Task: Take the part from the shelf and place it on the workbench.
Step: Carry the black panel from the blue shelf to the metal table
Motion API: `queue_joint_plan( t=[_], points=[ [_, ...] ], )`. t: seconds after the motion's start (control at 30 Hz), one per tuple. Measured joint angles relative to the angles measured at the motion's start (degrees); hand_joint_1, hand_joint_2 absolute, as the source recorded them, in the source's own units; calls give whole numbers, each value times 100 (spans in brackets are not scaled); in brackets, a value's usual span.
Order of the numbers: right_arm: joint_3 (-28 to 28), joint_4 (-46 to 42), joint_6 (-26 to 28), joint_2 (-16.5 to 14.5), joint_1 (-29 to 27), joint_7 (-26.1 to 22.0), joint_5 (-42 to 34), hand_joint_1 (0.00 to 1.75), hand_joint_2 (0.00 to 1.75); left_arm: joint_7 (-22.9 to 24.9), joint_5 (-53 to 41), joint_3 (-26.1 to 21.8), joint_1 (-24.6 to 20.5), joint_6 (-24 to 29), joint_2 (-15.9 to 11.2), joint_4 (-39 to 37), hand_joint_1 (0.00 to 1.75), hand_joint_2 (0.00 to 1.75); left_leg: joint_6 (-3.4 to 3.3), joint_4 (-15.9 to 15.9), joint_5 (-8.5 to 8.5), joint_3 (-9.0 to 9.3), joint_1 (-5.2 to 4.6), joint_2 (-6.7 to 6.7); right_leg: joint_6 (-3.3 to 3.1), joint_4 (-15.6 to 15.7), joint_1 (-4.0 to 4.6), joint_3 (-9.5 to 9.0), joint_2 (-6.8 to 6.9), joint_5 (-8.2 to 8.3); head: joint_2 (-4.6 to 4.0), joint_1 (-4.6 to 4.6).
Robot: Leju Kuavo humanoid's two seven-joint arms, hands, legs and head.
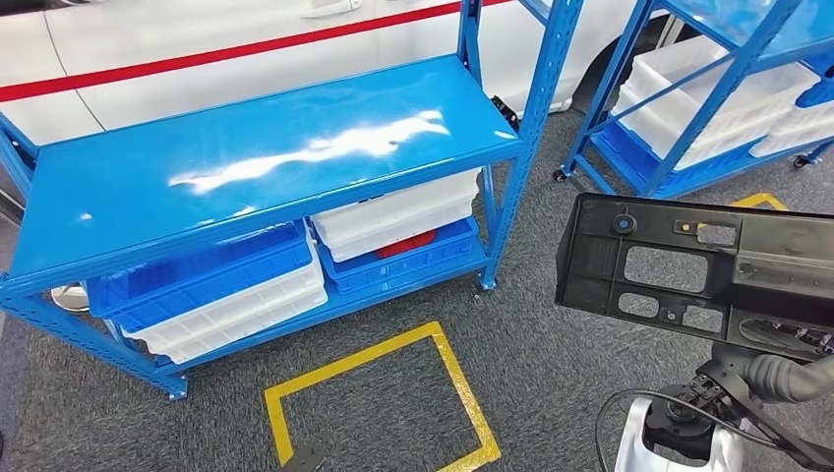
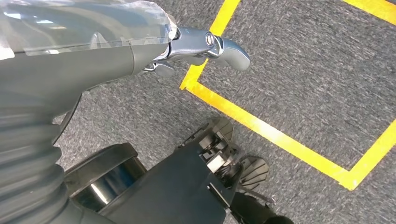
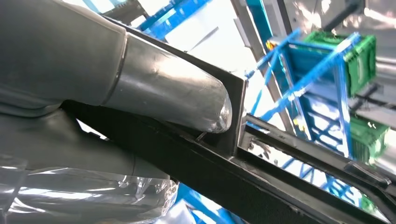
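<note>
The floor [image 1: 551, 364] is grey carpet. A square of yellow tape [image 1: 379, 403] is marked on it, near the middle. A blue metal rack [image 1: 266, 157] stands on the left, and its top board is glossy and reflects bright light. Under this board, white bins [image 1: 398, 216] and blue bins [image 1: 207, 275] sit on the lower level, and something red [image 1: 405, 243] shows between two of them. A second blue rack [image 1: 708, 98] with white bins stands far right. Behind both racks is a white car [image 1: 197, 49] with a red stripe [image 1: 226, 54].
</note>
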State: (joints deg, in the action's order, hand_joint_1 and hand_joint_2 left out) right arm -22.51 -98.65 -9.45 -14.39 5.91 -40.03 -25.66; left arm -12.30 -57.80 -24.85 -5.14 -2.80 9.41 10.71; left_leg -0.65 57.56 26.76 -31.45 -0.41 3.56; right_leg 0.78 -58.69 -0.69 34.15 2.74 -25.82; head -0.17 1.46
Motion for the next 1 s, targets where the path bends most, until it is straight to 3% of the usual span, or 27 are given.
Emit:
queue_joint_plan(
  t=[0.07, 0.13, 0.23, 0.27, 0.3, 0.33, 0.43, 0.5, 0.57, 0.63, 0.67, 0.73, 0.77, 0.8, 0.83, 0.9, 0.97, 1.0],
  points=[
    [-25, -1, 2, -4, -38, -1, -26, 175, 0, -4, 1, -7, -4, -1, 1, 0, 0, 175, 61, 7, 22, 2, 0, 42, -64, 9, -5, 16, -99, 27, 0, 0],
    [-48, -1, 3, -16, -55, -1, -36, 175, 0, -6, 2, -14, -10, -2, 1, 0, 0, 175, 130, 210, 194, -72, 26, -70, -134, 31, -22, 20, -176, 55, 0, 0],
    [-67, -1, 3, -31, -65, -1, -39, 175, 0, -5, 3, -29, 0, -7, 1, 0, 0, 175, 187, 1287, 763, -536, 53, -281, -197, 38, -19, 44, -302, 79, 0, 0],
    [-75, 0, 3, -32, -72, -1, -39, 175, 0, -5, 3, -32, 5, -8, 0, 0, 0, 175, 190, 1608, 869, -682, 55, -295, -202, 34, -13, 52, -354, 83, 0, 0],
    [-84, 1, 3, -32, -79, -1, -39, 175, 0, -5, 3, -34, 9, -8, -1, 0, 0, 175, 184, 1731, 861, -739, 55, -300, -205, 27, -8, 56, -406, 85, 0, 0],
    [-91, 1, 4, -32, -84, -1, -40, 175, 0, -5, 3, -36, 9, -8, -1, 0, 0, 175, 169, 1614, 737, -684, 55, -308, -206, 20, -4, 57, -460, 86, 0, 0],
    [-114, 1, 13, -33, -91, -1, -77, 175, 0, -5, 0, -39, -2, -8, -2, 0, 0, 175, 67, 461, 169, -155, 52, -508, -185, 1, 5, 57, -620, 92, 0, 0],
    [-137, 2, 24, -34, -102, -1, -128, 175, 0, 0, -3, -40, -11, -9, -3, 0, 0, 175, 19, 64, 67, 22, 39, -631, -125, -4, -4, 90, -706, 117, 0, 1],
    [-186, 2, 40, -34, -132, 1, -178, 175, 0, 9, -5, -42, -18, -10, -3, 0, 0, 175, -18, 16, 46, 40, 35, -587, -44, 15, -16, 115, -768, 150, 0, 1],
    [-265, 9, 67, -33, -167, 0, -222, 175, 0, 11, -4, -48, -24, -10, 2, 0, 0, 175, -88, -72, -21, 62, 58, -503, 12, -86, -9, 169, -634, 61, 0, 0],
    [-299, 18, 79, -32, -178, -1, -241, 175, 0, 10, -3, -54, -25, -10, 5, 0, 0, 175, -117, -114, -50, 70, 73, -452, 31, -288, -2, 263, -524, -74, 0, 0],
    [-361, 50, 91, -32, -207, 0, -278, 175, 0, 8, -3, -72, -13, -10, 9, 0, 0, 175, -142, -132, -66, 61, 65, -354, 66, -998, -18, 595, -358, -450, 0, 0],
    [-389, 69, 91, -33, -232, 1, -298, 175, 0, 8, -3, -80, -4, -10, 9, 0, 0, 175, -142, -127, -66, 53, 62, -303, 87, -1339, -32, 754, -334, -577, 0, 0],
    [-420, 90, 90, -34, -262, 1, -315, 175, 0, 8, -4, -87, 2, -10, 9, 0, 0, 175, -140, -120, -62, 47, 60, -253, 107, -1518, -46, 832, -319, -604, 0, 0],
    [-446, 108, 84, -35, -289, 1, -325, 175, 0, 6, -6, -91, 4, -10, 10, 0, 0, 175, -132, -109, -55, 43, 60, -208, 121, -1471, -60, 795, -302, -524, 0, 0],
    [-478, 128, 50, -39, -321, 2, -311, 175, 0, -3, -14, -97, 1, -10, 12, 0, 0, 175, -97, -70, -24, 44, 60, -125, 132, -789, -80, 416, -193, -185, 0, 0],
    [-471, 144, -17, -46, -329, 16, -242, 175, 0, -22, -20, -112, -3, -2, 12, 0, 0, 175, -35, -22, 20, 37, 34, -60, 85, -157, -55, 79, -82, 10, 0, 0],
    [-453, 158, -60, -50, -334, 32, -190, 175, 0, -33, -24, -121, -4, 7, 11, 0, 0, 175, -3, -8, 35, 36, 20, -30, 48, -27, -38, 19, -67, 28, 0, 1]
  ],
)
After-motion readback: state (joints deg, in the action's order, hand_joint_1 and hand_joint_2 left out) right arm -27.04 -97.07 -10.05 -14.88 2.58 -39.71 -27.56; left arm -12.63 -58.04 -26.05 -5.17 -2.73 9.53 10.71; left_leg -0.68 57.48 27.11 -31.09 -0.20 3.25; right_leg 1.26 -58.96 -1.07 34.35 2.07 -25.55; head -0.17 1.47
